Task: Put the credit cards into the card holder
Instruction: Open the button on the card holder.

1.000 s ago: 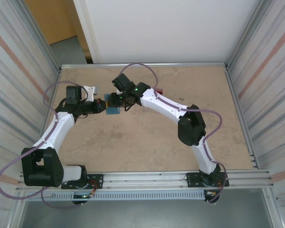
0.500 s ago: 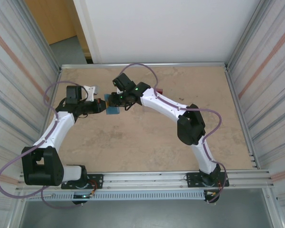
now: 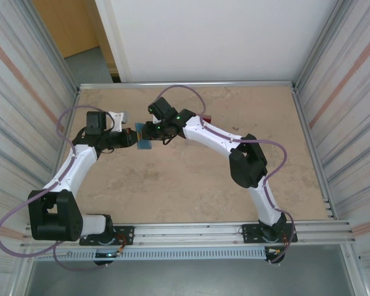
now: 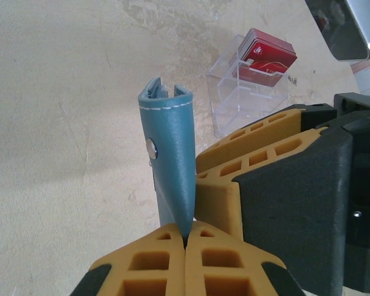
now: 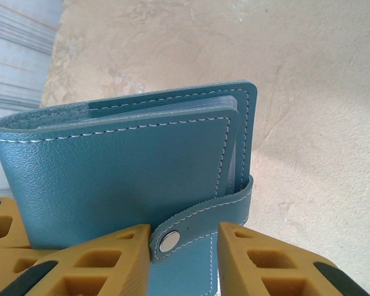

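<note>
Your left hand (image 4: 185, 242) clamps shut on one edge of the teal card holder (image 4: 170, 154), standing it upright at the table's (image 3: 172, 185) far left-centre so your right hand (image 5: 184, 239), fingers apart astride the snap tab (image 5: 200, 223), can unfasten it before the red credit cards (image 4: 269, 54) leave the clear case (image 4: 237, 98) to its right.

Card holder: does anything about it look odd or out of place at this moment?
The left gripper pinches the card holder by one edge and holds it upright. Its snap tab is fastened, so it is shut, while the credit cards sit in the clear case.
</note>
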{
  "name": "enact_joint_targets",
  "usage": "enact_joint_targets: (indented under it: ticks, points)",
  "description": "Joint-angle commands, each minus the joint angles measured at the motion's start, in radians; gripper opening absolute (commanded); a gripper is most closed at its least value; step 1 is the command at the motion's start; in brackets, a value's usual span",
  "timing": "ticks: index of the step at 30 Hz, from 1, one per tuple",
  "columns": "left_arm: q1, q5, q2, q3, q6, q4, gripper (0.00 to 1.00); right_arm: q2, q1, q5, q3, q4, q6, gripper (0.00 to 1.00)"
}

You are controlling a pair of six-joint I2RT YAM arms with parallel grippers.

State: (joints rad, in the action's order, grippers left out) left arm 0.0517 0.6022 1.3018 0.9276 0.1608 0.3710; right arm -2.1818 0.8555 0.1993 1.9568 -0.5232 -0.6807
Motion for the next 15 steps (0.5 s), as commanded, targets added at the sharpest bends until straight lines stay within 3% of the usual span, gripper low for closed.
enact_joint_targets:
  ticks: [1, 15]
  points:
    - [-0.004, 0.052, -0.007, 0.039, -0.004, -0.024, 0.0, 0.025, -0.015, -0.025, -0.036, -0.017, -0.02, 0.3]
    - [-0.01, 0.048, -0.016, 0.033, -0.016, -0.022, 0.0, 0.048, -0.015, 0.001, -0.061, 0.017, -0.025, 0.15]
